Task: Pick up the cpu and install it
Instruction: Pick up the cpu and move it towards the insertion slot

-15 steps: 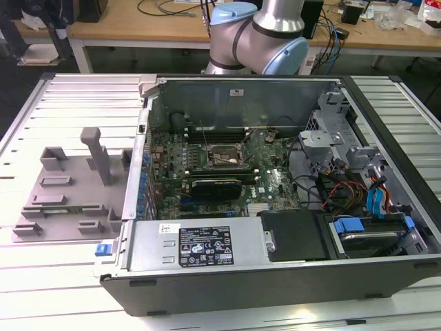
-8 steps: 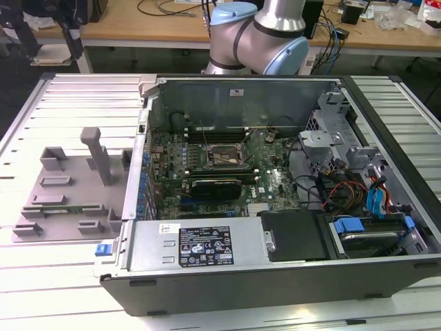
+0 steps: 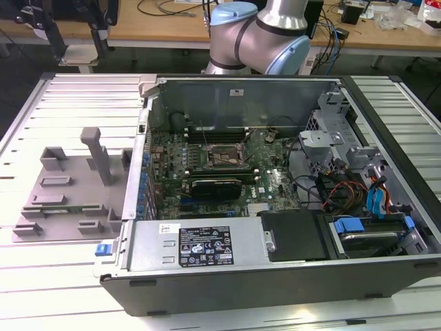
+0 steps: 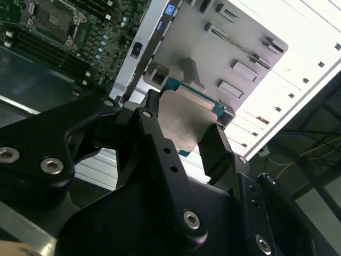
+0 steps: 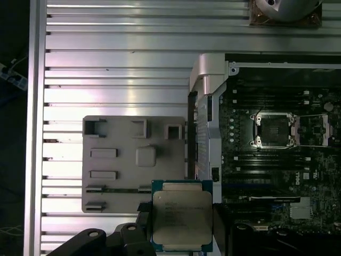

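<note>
The cpu is off the tabletop and clamped in the gripper. In the second wrist view the two black fingers press on opposite edges of the chip, with its grey metal top showing bare between them. Holding it by the rim looks deliberate: nothing touches either flat face, and the chip can go down flat with no finger underneath.

In the first wrist view the cpu hangs level, square to the slats of the tabletop. It sits over the edge of the grey tray that lies nearest the computer case, just beside the case's side wall. The socket on the green board is well apart from the chip, inside the case. Its frame appears to be swung open, though I can't be sure of that. The chip's edges run parallel to the socket's, which I take as the reason for keeping it so squarely aligned.

In the exterior view the arm shows as thick silver and pale-blue joints at the far side of the case, rising out of the picture. Both wrist views look down on the tray and board from well above. I judge the wrist to be high and pointing downward, with the fingers hanging below it.
</note>
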Available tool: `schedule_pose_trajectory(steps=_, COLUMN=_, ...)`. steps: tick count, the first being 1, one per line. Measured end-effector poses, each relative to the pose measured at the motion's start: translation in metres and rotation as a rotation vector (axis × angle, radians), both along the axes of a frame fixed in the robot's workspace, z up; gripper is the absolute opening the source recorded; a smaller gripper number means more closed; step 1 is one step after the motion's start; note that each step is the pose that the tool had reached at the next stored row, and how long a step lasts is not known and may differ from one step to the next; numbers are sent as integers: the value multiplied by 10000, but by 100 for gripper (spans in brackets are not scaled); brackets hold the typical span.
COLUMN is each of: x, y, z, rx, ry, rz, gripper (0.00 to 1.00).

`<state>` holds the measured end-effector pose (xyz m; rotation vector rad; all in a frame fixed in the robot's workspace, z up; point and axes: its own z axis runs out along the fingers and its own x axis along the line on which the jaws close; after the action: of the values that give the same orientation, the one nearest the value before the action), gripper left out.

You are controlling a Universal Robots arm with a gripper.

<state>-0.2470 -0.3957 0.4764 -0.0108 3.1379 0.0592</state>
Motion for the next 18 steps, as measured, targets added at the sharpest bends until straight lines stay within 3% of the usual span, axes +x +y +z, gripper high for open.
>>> schedule_pose_trajectory(steps=10, x=122, y=0, z=0, rx=0, ry=0, rz=0, gripper=54)
schedule_pose_trajectory(steps=18, x=349, y=0, z=0, rx=0, ry=0, rz=0, gripper=54)
